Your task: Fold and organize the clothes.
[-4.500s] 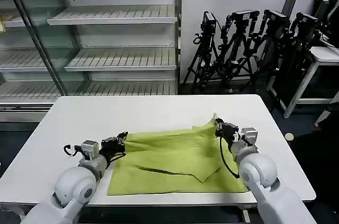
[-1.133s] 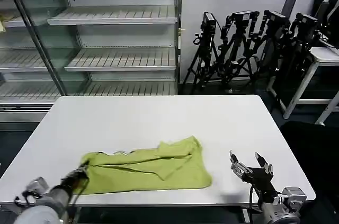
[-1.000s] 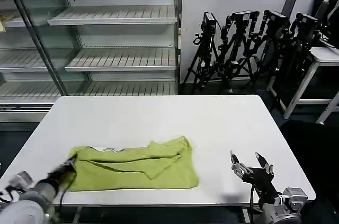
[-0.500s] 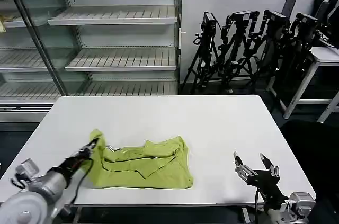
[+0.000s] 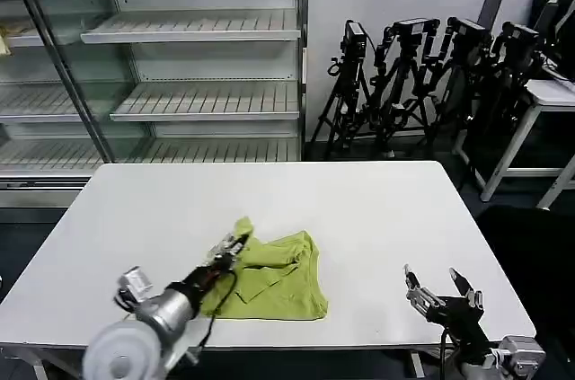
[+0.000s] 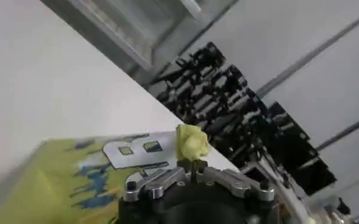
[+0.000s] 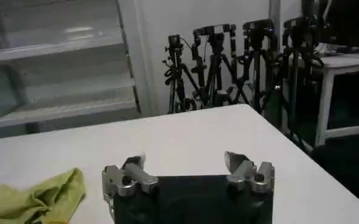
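Observation:
The clothes are one lime T-shirt (image 5: pixel 274 279), lying bunched on the white table (image 5: pixel 359 209) left of the middle, near the front edge. My left gripper (image 5: pixel 235 243) is shut on a pinch of the shirt's fabric and holds that fold raised over the rest of the shirt. In the left wrist view the jaws (image 6: pixel 191 163) are closed, with a lime tuft (image 6: pixel 192 141) sticking out between them. My right gripper (image 5: pixel 440 293) hovers open near the front right of the table, away from the shirt. The right wrist view shows its fingers (image 7: pixel 127 169) spread wide and the shirt (image 7: pixel 39 198) off to one side.
A metal shelving rack (image 5: pixel 180 66) stands behind the table. Black camera tripods (image 5: pixel 422 83) crowd the back right. A white side table (image 5: pixel 548 97) is at the far right. Bare tabletop lies behind and to the right of the shirt.
My left gripper has carried the shirt's left edge up and to the right, over the rest of the shirt. The right gripper has drawn back slightly toward the front edge, still open.

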Robot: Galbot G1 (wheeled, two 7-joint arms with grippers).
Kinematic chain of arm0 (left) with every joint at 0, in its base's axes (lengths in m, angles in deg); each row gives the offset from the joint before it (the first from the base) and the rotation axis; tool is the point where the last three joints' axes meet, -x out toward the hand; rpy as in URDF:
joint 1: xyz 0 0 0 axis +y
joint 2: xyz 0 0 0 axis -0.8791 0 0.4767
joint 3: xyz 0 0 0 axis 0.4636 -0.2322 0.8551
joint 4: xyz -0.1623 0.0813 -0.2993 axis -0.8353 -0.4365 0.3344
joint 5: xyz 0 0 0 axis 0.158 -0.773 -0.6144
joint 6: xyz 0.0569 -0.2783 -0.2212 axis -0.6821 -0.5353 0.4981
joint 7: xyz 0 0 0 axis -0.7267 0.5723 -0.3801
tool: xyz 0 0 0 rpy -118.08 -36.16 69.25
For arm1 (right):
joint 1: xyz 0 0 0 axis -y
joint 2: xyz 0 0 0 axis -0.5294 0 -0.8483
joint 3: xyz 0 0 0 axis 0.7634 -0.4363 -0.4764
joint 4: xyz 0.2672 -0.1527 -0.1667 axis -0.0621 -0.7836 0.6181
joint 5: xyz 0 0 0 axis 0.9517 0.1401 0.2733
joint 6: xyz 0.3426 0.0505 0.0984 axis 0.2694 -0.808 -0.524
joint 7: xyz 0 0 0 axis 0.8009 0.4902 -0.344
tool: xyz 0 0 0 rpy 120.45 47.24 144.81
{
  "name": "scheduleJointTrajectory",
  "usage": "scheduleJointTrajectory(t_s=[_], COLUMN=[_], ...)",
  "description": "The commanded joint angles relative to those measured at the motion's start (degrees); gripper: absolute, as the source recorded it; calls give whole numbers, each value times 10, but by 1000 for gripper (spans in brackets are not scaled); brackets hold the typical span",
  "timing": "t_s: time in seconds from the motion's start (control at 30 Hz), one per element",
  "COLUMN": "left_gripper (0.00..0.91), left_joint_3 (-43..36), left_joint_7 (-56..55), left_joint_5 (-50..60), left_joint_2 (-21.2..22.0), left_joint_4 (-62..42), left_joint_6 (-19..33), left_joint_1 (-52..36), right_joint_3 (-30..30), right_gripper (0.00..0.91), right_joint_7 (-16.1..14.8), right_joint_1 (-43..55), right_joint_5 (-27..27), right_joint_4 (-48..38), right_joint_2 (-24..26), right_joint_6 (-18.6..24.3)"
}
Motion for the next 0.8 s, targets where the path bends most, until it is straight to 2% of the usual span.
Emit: scheduleJointTrajectory(t_s=[0.03, 0.17, 0.2, 0.23, 0.27, 0.3, 0.6, 0.8], left_gripper=[30, 30, 101, 292, 816, 907, 907, 907], left_joint_3=[-143, -155, -155, -157, -158, -159, -116, -41], left_joint_7=[-2, -9, -10, -9, -7, -5, 7, 6], left_joint_5=[80, 97, 97, 99, 100, 103, 123, 112], left_joint_2=[43, 52, 52, 53, 54, 54, 42, -6], left_joint_4=[-76, -90, -90, -89, -87, -85, -11, 47], left_joint_6=[5, 5, 4, 3, 1, 1, 2, 2], left_joint_1=[-55, -66, -67, -69, -70, -70, -60, -33], right_joint_3=[1, -4, -4, -5, -5, -5, -7, -25], right_gripper=[907, 907, 907, 907, 907, 907, 907, 907], right_joint_7=[0, 0, -1, -1, -1, -1, -1, -3], right_joint_1=[-4, -1, 0, 0, 1, 2, 8, 18], right_joint_5=[-1, -3, -4, -4, -4, -4, -4, -15], right_joint_4=[-2, -5, -5, -6, -6, -6, -9, -15], right_joint_2=[-2, -3, -2, -2, -2, -1, -1, -9], right_joint_6=[0, 0, 0, 0, 0, 0, 0, 1])
